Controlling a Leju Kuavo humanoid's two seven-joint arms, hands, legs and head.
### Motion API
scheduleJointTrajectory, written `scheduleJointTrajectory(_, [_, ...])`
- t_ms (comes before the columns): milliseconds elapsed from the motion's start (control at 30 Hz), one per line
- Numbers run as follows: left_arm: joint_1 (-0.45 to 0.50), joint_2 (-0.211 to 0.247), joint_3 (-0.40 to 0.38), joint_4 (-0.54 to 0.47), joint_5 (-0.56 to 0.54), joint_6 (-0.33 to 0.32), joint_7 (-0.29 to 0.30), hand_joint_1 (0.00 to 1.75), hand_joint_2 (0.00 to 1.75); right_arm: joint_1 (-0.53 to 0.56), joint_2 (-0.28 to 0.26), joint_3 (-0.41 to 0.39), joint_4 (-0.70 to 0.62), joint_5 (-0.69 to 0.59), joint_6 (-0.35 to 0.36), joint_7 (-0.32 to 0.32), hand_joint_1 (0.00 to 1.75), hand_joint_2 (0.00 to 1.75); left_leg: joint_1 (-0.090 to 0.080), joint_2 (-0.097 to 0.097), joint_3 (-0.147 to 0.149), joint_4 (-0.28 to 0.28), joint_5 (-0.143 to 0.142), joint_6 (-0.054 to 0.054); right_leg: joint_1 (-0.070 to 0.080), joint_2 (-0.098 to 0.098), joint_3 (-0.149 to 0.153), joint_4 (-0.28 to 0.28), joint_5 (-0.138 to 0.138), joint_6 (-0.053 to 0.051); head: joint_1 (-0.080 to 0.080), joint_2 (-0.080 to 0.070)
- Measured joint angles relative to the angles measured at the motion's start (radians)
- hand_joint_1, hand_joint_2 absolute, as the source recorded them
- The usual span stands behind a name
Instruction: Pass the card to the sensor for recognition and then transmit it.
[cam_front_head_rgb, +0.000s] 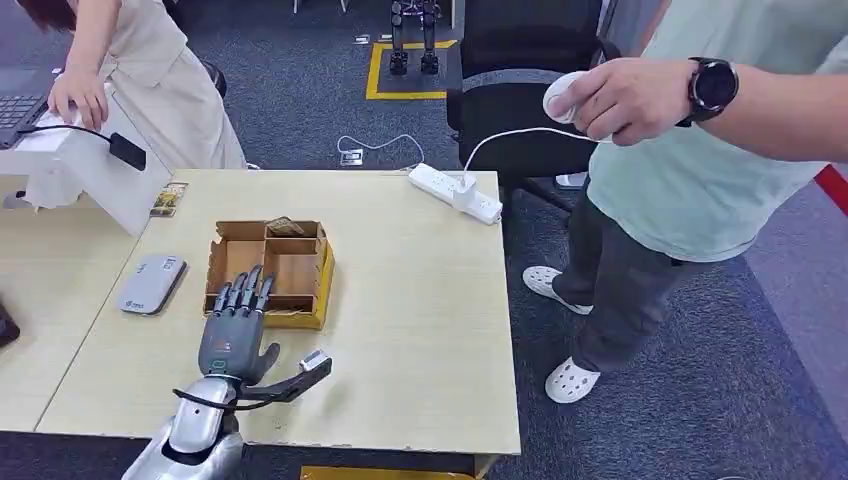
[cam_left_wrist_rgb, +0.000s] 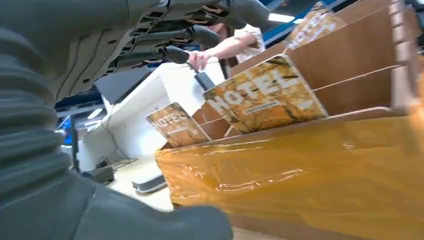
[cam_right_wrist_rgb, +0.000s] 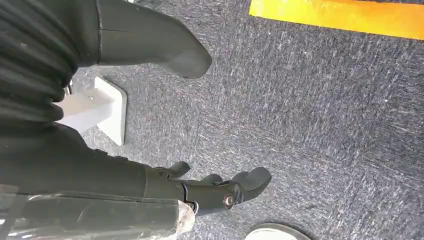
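Pale wooden desk (cam_front_head_rgb: 420, 300) carries a divided cardboard box (cam_front_head_rgb: 268, 272) near its left edge, with hotel cards (cam_left_wrist_rgb: 263, 95) standing inside for easy picking. Left hand (cam_front_head_rgb: 237, 330) hovers over it, fingers (cam_front_head_rgb: 240, 295) spread, holding nothing. Grey sensor (cam_front_head_rgb: 151, 284) lies beside. Right hand (cam_right_wrist_rgb: 210, 190) hangs fully open.

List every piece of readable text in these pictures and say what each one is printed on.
"HOTEL": on the larger card standing in the cardboard box.
"HOTEL": on the smaller card standing farther along in the same box.
A smaller line under "HOTEL" on the larger card: too blurred to read.
A small mark on the grey sensor on the table: too small to read.
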Motion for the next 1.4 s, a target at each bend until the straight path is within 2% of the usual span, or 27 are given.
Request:
scheduleJointTrajectory(133, [-0.004,-0.002,0.015,0.013,0.006,0.002,-0.009,1.73,1.75,0.000,0.000,0.000,0.000,0.000,0.000,0.000,0.00,1.75,0.000,0.000,0.000,0.000,0.000,0.000,0.000,0.000,0.000,0.000,0.000,0.000,0.000,0.000])
scheduleJointTrajectory(200, [-0.004,-0.003,0.019,0.018,0.008,0.002,-0.013,1.57,1.75,0.000,0.000,0.000,0.000,0.000,0.000,0.000,0.00,1.75,0.000,0.000,0.000,0.000,0.000,0.000,0.000,0.000,0.000,0.000,0.000,0.000,0.000,0.000])
scheduleJointTrajectory(300, [-0.005,-0.004,0.027,0.024,0.011,0.003,-0.013,1.47,1.75,0.000,0.000,-0.001,0.000,0.000,0.000,0.000,0.00,1.75,0.000,0.000,0.000,0.000,0.000,0.000,0.000,0.000,0.000,0.000,0.000,0.000,0.000,0.000])
scheduleJointTrajectory(367, [-0.005,-0.005,0.031,0.024,0.016,0.003,-0.014,1.57,1.75,0.000,0.000,-0.001,0.000,0.000,0.000,0.000,0.00,1.75,0.000,0.000,0.000,0.000,0.000,0.000,0.000,0.000,0.000,0.000,0.000,0.000,0.000,0.000])
scheduleJointTrajectory(433, [-0.005,-0.005,0.034,0.025,0.022,0.003,-0.016,1.50,1.75,0.000,0.000,-0.001,0.000,0.000,0.001,0.004,0.00,1.75,0.000,0.000,0.000,0.000,0.000,0.000,0.000,0.000,0.000,0.000,0.000,0.000,0.000,0.000])
scheduleJointTrajectory(933, [-0.010,-0.011,0.035,0.032,0.042,-0.008,-0.033,1.54,1.75,0.001,0.000,-0.005,0.000,0.003,0.002,0.012,0.00,1.75,0.000,0.000,0.000,0.000,0.000,0.000,0.000,0.000,0.001,0.000,0.000,0.000,0.000,0.000])
scheduleJointTrajectory(1000, [-0.010,-0.012,0.035,0.032,0.043,-0.008,-0.034,1.45,1.75,0.001,0.000,-0.006,0.000,0.003,0.002,0.012,0.00,1.75,0.000,0.000,0.000,0.000,0.000,0.000,0.000,0.000,0.001,0.000,0.000,0.000,0.000,0.000])
scheduleJointTrajectory(1033, [-0.009,-0.013,0.035,0.032,0.043,-0.008,-0.034,0.05,1.75,0.001,0.000,-0.006,0.000,0.003,0.002,0.012,0.00,1.75,0.000,0.000,0.000,0.000,0.000,0.000,0.000,0.000,0.001,0.000,0.000,0.000,0.000,0.000])
scheduleJointTrajectory(1067, [-0.009,-0.013,0.035,0.032,0.044,-0.008,-0.034,0.00,1.75,0.001,0.000,-0.006,0.000,0.004,0.002,0.014,0.00,1.75,0.000,0.000,0.000,0.000,0.000,0.000,0.000,0.000,0.001,0.000,0.000,0.000,0.000,0.000])
scheduleJointTrajectory(1400, [-0.016,-0.015,0.036,0.033,0.056,0.007,-0.048,0.00,1.75,0.002,0.000,-0.007,0.000,0.005,0.002,0.014,0.00,1.75,0.000,-0.002,0.001,0.000,0.000,0.000,0.000,-0.002,0.002,0.000,0.000,0.000,0.000,0.000])
